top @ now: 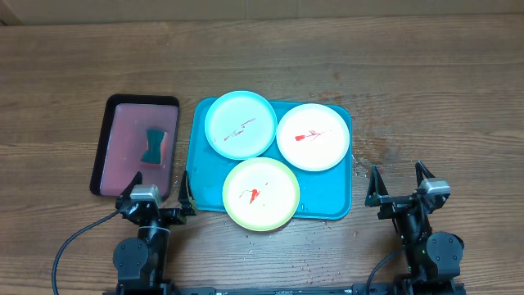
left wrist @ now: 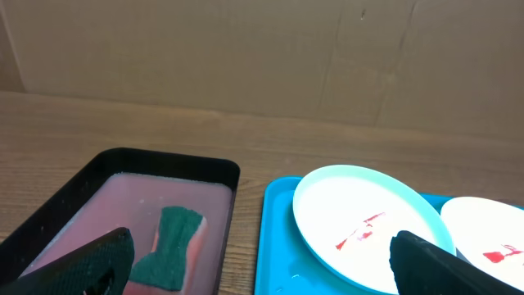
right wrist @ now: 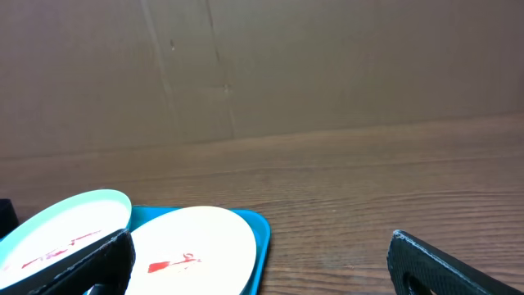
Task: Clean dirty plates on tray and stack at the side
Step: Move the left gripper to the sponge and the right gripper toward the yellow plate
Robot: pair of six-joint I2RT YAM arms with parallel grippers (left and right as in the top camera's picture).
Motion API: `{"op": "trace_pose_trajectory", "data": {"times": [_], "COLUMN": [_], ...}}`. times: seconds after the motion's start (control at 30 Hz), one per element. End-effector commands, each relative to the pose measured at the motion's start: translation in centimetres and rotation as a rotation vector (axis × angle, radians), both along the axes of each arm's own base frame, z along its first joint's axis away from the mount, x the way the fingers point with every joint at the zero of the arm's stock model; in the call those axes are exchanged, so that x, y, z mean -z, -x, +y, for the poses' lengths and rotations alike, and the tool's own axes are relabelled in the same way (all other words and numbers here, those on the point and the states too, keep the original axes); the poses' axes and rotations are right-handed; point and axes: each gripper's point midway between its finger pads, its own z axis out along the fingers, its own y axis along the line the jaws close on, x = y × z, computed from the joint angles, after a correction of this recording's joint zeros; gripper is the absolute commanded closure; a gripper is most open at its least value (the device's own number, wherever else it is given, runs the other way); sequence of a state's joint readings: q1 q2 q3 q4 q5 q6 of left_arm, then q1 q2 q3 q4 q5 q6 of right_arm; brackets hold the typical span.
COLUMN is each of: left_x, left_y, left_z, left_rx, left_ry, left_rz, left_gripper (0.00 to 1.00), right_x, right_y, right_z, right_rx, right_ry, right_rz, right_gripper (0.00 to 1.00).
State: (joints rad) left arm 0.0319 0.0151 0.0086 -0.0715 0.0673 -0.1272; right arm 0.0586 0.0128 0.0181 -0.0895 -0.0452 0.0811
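Three plates with red smears lie on the teal tray (top: 336, 205): a light blue plate (top: 240, 124) at the back left, a white plate (top: 313, 137) at the back right, a green-rimmed plate (top: 261, 194) at the front. My left gripper (top: 160, 195) is open and empty at the tray's front left. My right gripper (top: 400, 187) is open and empty to the right of the tray. The left wrist view shows the light blue plate (left wrist: 364, 221) and the tray (left wrist: 274, 254). The right wrist view shows the white plate (right wrist: 192, 246) and the light blue plate (right wrist: 70, 221).
A black tray (top: 110, 135) with a pinkish-red inside stands left of the teal tray and holds a dark green sponge (top: 153, 145), which also shows in the left wrist view (left wrist: 170, 246). A cardboard wall stands behind the wooden table (top: 426, 90).
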Motion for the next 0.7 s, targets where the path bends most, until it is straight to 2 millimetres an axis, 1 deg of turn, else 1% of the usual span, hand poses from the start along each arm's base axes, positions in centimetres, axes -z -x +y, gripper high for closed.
{"op": "trace_pose_trajectory", "data": {"times": [0.0, 0.67], "left_x": [-0.04, -0.1], "left_y": [0.03, 0.1], "left_z": [-0.22, -0.2], "left_rx": [0.01, 0.009], "left_ry": [-0.015, -0.015], "left_rz": [-0.007, 0.0], "left_gripper": [0.0, 0.0], "right_x": [0.06, -0.22], "right_y": [-0.02, 0.13], "right_z": [-0.17, -0.26], "right_rx": [0.006, 0.011], "right_ry": [0.003, 0.0], "right_rz": [-0.009, 0.004], "right_gripper": [0.0, 0.0]}}
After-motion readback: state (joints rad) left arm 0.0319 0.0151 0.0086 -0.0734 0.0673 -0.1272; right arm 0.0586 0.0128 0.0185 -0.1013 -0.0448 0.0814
